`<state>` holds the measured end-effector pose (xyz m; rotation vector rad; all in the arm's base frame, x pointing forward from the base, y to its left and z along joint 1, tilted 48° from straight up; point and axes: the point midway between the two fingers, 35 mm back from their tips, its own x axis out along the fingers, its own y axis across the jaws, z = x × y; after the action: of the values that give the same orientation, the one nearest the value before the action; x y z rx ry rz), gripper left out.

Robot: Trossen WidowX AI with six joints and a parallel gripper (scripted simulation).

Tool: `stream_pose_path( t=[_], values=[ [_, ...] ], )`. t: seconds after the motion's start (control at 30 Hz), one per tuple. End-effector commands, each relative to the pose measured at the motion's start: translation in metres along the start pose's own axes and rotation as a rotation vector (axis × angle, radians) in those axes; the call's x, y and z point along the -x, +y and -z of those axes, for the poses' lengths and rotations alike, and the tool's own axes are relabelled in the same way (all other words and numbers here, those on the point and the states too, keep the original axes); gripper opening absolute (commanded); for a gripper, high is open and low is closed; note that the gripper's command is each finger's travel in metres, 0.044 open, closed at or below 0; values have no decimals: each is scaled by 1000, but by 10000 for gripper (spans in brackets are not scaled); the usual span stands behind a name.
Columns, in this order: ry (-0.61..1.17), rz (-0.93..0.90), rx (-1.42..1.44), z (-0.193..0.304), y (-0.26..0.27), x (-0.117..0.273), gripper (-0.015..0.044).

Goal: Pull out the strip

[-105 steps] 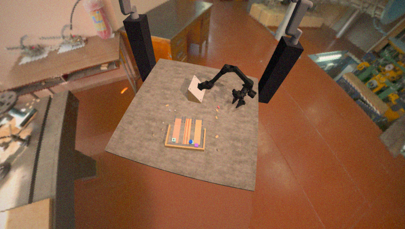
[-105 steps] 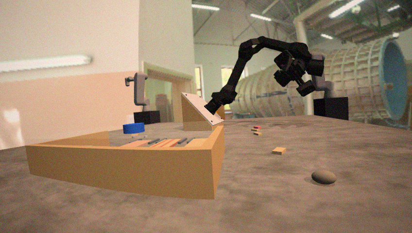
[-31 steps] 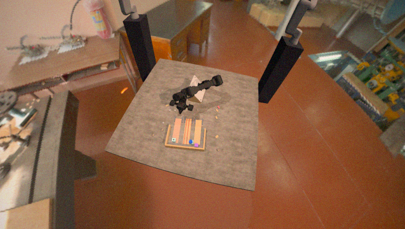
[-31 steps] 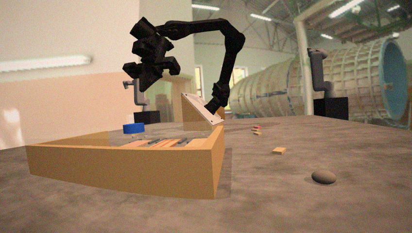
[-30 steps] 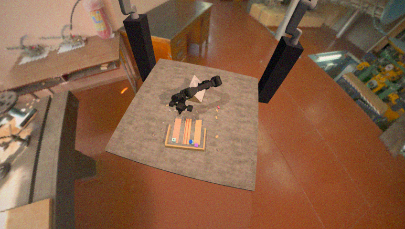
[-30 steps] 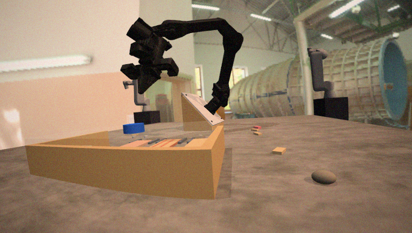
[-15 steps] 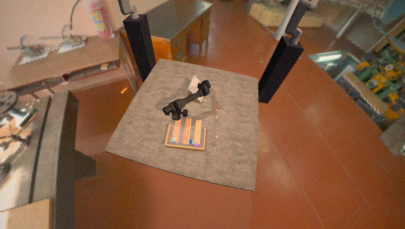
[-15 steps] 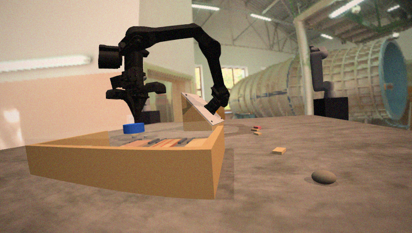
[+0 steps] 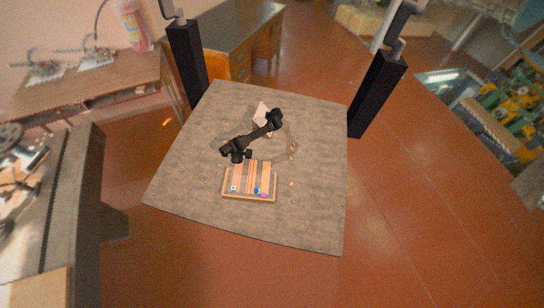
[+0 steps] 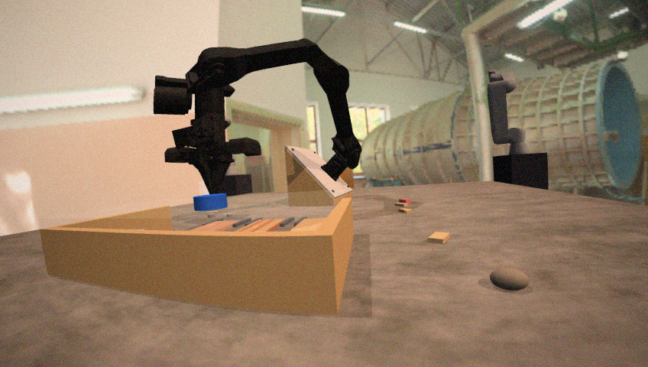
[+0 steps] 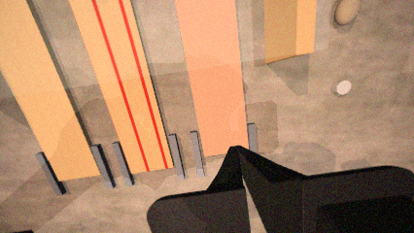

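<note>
Just above the salmon strip's (image 11: 210,73) near end: claw (image 11: 238,160) closed, empty, tips together; strip's long axis running straight away toward tray (image 9: 247,197).

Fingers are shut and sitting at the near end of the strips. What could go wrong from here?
1. The gripper is shut on nothing; closed fingers cannot clamp a strip end without reopening.
2. They sit by the pink strip, close to the red-lined strip, so a small slip may drag the wrong one.
3. The cubes are out of the wrist view; the top view shows a pale cube only faintly, so its label cannot be checked.
</note>
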<state>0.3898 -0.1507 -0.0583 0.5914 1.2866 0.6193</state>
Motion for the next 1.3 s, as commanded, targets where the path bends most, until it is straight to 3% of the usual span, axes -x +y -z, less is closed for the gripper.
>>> stream_pose_path(
  t=[0.0,0.87,1.27],
  values=[
    [5,-8,-11,2,0,-10,0],
    [5,-12,-10,5,4,-52,0],
    [5,-12,-10,5,5,-53,0]
  ],
)
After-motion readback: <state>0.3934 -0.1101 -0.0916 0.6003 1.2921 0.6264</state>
